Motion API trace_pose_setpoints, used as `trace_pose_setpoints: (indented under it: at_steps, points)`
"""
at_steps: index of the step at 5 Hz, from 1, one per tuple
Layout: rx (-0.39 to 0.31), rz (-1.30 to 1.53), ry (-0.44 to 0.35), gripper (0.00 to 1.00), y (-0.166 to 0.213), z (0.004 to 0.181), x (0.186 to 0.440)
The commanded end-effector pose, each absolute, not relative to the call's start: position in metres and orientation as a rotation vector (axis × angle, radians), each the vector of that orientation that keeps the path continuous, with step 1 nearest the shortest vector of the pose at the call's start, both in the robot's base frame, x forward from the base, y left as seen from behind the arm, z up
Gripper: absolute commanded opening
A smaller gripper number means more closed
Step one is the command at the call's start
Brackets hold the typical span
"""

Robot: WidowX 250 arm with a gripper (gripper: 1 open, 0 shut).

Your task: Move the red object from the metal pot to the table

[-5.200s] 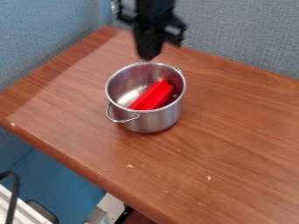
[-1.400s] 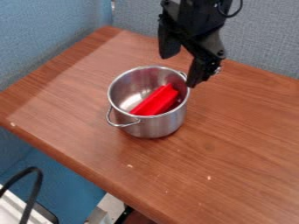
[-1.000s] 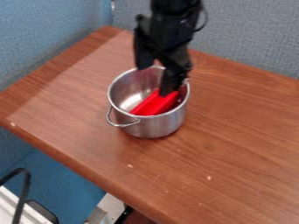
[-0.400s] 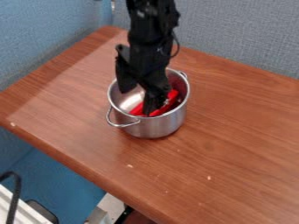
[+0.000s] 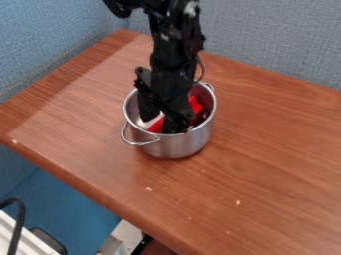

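Note:
The metal pot (image 5: 170, 142) stands on the table (image 5: 260, 184) left of centre, its wire handle toward the front left. The red object (image 5: 200, 104) lies slanted inside it; only its upper end and a patch near the pot's floor show. My gripper (image 5: 164, 108) reaches straight down into the pot, its dark fingers (image 5: 146, 100) on either side of the red object. The fingers stand closer together than wide open, but the frame does not show whether they press on the block. The arm hides most of the block's middle.
A blue wall (image 5: 54, 30) runs behind the table's back left edge. The table's front edge (image 5: 94, 194) runs diagonally, with floor and a dark cable (image 5: 16, 214) below it. Bare wood lies right of and in front of the pot.
The gripper has come from above the pot's right rim, moved left and dropped into the pot. Its fingers now stand narrower around the red object. The pot has shifted slightly toward the front.

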State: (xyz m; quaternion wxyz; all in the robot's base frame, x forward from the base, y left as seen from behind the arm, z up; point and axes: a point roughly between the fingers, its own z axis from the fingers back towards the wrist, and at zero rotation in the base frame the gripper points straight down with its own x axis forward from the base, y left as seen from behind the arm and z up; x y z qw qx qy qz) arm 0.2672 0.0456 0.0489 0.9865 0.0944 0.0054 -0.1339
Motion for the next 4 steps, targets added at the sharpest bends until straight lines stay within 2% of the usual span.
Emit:
trace_pose_setpoints:
  at_steps: [1,3,4]
  points:
    - [0.207,-0.255,-0.033,0.0,0.051,0.061,0.275]
    - [0.17,-0.234,-0.126,0.0,0.05,0.088,0.276]
    - [0.157,-0.21,-0.19,0.0,0.051,0.113,0.278]
